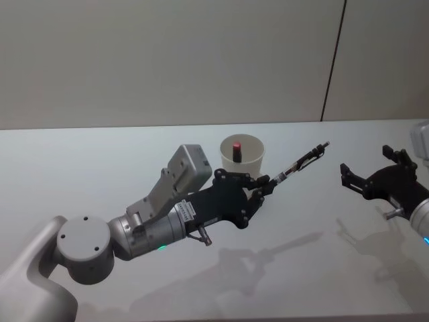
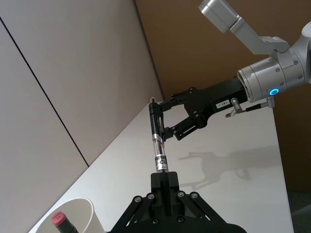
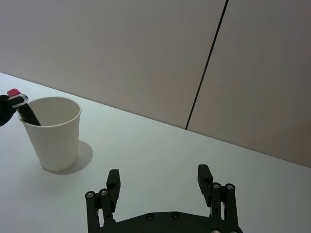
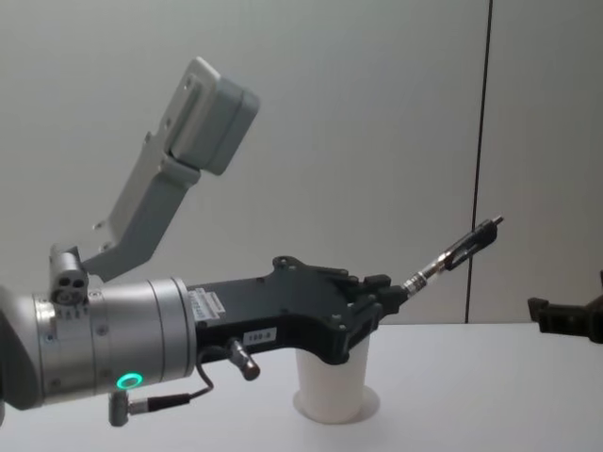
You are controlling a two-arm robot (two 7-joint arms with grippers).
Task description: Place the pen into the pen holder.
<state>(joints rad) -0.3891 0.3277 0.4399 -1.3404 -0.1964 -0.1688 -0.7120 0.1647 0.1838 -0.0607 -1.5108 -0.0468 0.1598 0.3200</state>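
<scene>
My left gripper is shut on the pen, a clear barrel with a black clip end, and holds it by its lower end. The pen slants up and to the right, above the table, just right of the pen holder. That holder is a white paper cup standing upright, with a red-capped marker leaning inside it. From the chest view the left gripper sits in front of the cup and hides its rim. My right gripper hovers open and empty at the far right, facing the pen tip.
The white table runs back to a grey panelled wall. There is bare tabletop to the left of the cup and in front of both grippers. The left arm's wrist camera housing sticks up high above the arm.
</scene>
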